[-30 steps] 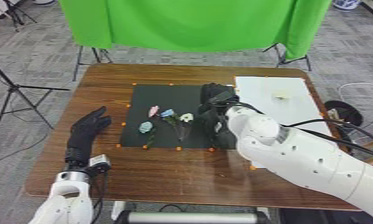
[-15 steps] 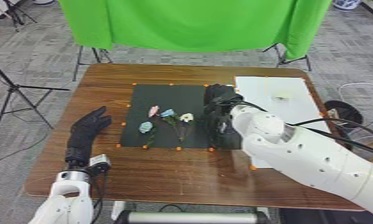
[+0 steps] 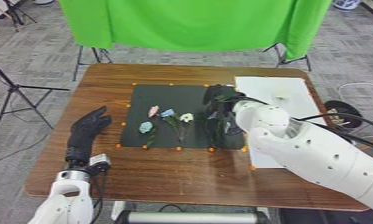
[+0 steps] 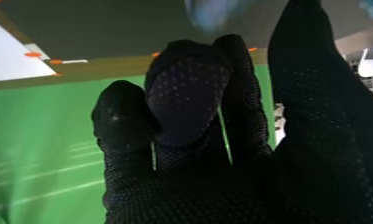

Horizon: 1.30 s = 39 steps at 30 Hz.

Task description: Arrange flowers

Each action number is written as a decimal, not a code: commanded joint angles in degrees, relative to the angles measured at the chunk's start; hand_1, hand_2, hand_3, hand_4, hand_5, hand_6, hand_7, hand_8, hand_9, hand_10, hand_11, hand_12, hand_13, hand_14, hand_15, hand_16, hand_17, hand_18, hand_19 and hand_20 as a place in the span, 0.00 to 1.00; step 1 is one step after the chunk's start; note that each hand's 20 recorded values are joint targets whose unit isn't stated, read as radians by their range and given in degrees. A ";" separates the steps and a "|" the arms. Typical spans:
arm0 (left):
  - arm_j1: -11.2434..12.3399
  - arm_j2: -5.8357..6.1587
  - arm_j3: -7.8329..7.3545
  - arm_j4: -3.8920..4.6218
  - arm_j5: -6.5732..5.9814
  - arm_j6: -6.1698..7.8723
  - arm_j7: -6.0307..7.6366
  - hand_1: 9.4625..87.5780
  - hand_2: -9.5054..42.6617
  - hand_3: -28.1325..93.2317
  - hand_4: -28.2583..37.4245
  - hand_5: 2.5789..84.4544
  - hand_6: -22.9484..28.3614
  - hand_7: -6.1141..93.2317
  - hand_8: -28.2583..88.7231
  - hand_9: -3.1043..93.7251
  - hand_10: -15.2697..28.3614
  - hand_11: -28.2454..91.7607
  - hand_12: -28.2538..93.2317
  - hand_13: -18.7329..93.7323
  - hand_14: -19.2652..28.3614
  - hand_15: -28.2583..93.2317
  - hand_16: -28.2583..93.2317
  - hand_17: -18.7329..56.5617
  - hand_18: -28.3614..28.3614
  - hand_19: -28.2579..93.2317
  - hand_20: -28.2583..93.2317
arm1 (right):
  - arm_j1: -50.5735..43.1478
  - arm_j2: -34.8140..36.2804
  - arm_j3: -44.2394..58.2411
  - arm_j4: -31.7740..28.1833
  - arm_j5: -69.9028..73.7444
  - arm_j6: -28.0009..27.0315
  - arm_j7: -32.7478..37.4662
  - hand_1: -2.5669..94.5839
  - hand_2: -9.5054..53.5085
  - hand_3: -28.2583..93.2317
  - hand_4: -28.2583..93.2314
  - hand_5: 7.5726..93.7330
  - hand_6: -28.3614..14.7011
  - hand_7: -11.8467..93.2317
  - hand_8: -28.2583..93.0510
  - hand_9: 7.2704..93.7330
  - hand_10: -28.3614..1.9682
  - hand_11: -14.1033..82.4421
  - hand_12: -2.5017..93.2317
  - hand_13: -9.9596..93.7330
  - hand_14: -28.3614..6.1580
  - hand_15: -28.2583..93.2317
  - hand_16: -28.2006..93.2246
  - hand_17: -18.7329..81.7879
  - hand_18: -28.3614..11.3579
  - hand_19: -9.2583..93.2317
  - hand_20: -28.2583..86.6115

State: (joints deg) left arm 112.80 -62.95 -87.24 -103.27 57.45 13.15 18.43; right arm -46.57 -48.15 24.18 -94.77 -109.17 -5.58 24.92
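Note:
My right hand (image 3: pixel 220 102) is over the right part of the black sheet (image 3: pixel 151 95) in the head view. To its left lie a white flower (image 3: pixel 187 117), a light blue flower (image 3: pixel 167 113), a pink flower (image 3: pixel 153 110) and a pale blue-green flower (image 3: pixel 146 127), with thin stems. In the right wrist view, my right hand (image 4: pixel 191 195) has its fingers loosely raised and its thumb apart, and a blurred pale blue shape (image 4: pixel 211 12) shows beyond the fingertips. My left hand (image 3: pixel 86 129) rests open at the table's left side.
A white sheet (image 3: pixel 293 112) lies on the right of the brown table (image 3: pixel 165 172), with a small pale thing (image 3: pixel 282 94) on it. Orange markers line the black sheet. A green cloth (image 3: pixel 196 25) hangs beyond the far edge, and black cables run by the right arm.
My right hand and forearm have shifted a little to the right over the black sheet. The left hand and the flowers beside the right hand have kept their places.

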 commanded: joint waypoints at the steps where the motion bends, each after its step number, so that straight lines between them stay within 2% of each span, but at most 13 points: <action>1: 0.37 -0.31 0.61 0.96 -0.23 -0.88 -0.95 0.17 0.00 0.82 0.00 0.54 0.45 0.21 0.17 0.55 0.65 0.40 0.32 0.50 0.76 0.40 0.23 0.28 0.78 0.30 0.34 | -1.04 1.99 7.23 -3.63 0.04 -1.20 -0.17 0.38 0.00 0.84 0.08 0.53 0.75 0.25 0.15 0.56 0.46 0.22 0.19 0.95 0.76 0.70 0.46 0.79 0.37 1.00 0.68; 6: 0.49 -0.29 0.66 0.81 -0.25 -0.85 -0.93 0.17 0.00 0.82 0.00 0.54 0.45 0.21 0.16 0.55 0.65 0.40 0.32 0.50 0.76 0.40 0.23 0.28 0.78 0.30 0.34 | -2.32 4.49 12.68 -4.14 -2.64 1.46 2.28 0.34 0.00 0.83 0.09 0.49 0.73 0.23 0.16 0.52 0.42 0.22 0.18 0.94 0.74 0.70 0.46 0.78 0.36 1.00 0.67; 7: 0.25 -0.27 0.70 0.99 -0.21 -1.02 -0.96 0.17 0.00 0.82 0.00 0.54 0.45 0.21 0.16 0.55 0.65 0.40 0.32 0.50 0.76 0.40 0.23 0.28 0.78 0.30 0.34 | -2.16 5.24 13.30 -3.81 -2.99 0.65 3.92 0.33 0.00 0.82 0.09 0.47 0.72 0.22 0.16 0.51 0.39 0.21 0.18 0.94 0.73 0.70 0.46 0.78 0.36 1.00 0.67; 13: 1.09 -0.31 0.30 0.66 -0.37 -0.76 -1.07 0.17 0.00 0.82 0.00 0.54 0.45 0.22 0.16 0.55 0.65 0.40 0.32 0.50 0.76 0.40 0.23 0.28 0.78 0.30 0.34 | -2.08 7.43 14.98 2.10 -3.90 -3.97 9.05 0.28 0.00 0.78 0.10 0.34 0.68 0.17 0.18 0.43 0.27 0.19 0.17 0.92 0.68 0.71 0.45 0.76 0.32 1.00 0.66; 18: 1.04 -0.52 0.50 0.61 -0.33 -0.74 -1.07 0.17 0.00 0.82 0.00 0.55 0.45 0.21 0.16 0.55 0.65 0.40 0.32 0.50 0.76 0.40 0.23 0.28 0.78 0.30 0.34 | -2.80 7.37 15.85 7.15 -3.50 -9.44 12.57 0.24 0.00 0.76 0.06 0.31 0.69 0.16 0.19 0.39 0.21 0.18 0.14 0.92 0.67 0.71 0.45 0.76 0.32 1.00 0.65; 24: 1.01 -0.55 0.50 0.62 -0.29 -0.89 -1.19 0.17 0.00 0.82 0.00 0.55 0.45 0.21 0.16 0.55 0.65 0.40 0.32 0.50 0.76 0.40 0.23 0.28 0.78 0.30 0.34 | -3.75 6.77 16.63 11.99 -3.61 -9.90 13.99 0.20 0.00 0.74 0.03 0.27 0.69 0.15 0.18 0.35 0.15 0.17 0.12 0.92 0.66 0.70 0.44 0.76 0.30 1.00 0.64; 29: 0.86 -0.63 0.63 0.63 -0.25 -1.01 -1.31 0.17 0.00 0.82 0.00 0.55 0.45 0.21 0.16 0.55 0.65 0.40 0.32 0.50 0.76 0.40 0.23 0.28 0.78 0.30 0.34 | -5.58 7.09 16.85 12.76 -3.12 -6.84 14.85 0.21 0.00 0.74 0.03 0.28 0.71 0.16 0.19 0.36 0.14 0.18 0.11 0.92 0.67 0.70 0.44 0.76 0.30 1.00 0.63; 35: 0.94 -0.73 0.48 0.63 -0.31 -0.93 -1.40 0.17 0.00 0.82 0.00 0.55 0.45 0.22 0.16 0.55 0.65 0.40 0.32 0.50 0.76 0.40 0.23 0.28 0.78 0.30 0.34 | -6.61 6.06 15.01 14.60 -3.72 -4.24 14.42 0.29 0.00 0.76 0.06 0.34 0.75 0.20 0.17 0.43 0.23 0.19 0.11 0.95 0.71 0.70 0.44 0.79 0.33 1.00 0.64; 39: 1.03 -0.88 0.53 0.58 -0.43 -0.97 -1.41 0.17 0.00 0.82 0.00 0.55 0.45 0.22 0.16 0.55 0.65 0.40 0.32 0.50 0.76 0.40 0.23 0.28 0.78 0.30 0.34 | -9.14 6.04 16.18 12.74 -2.62 -6.30 16.08 0.32 0.00 0.77 0.07 0.38 0.76 0.22 0.16 0.46 0.25 0.20 0.11 0.97 0.72 0.70 0.44 0.81 0.33 1.00 0.64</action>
State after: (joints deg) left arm 112.76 -62.98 -87.27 -103.31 57.46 13.00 18.28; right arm -52.68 -41.80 40.87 -81.15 -112.05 -10.98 39.05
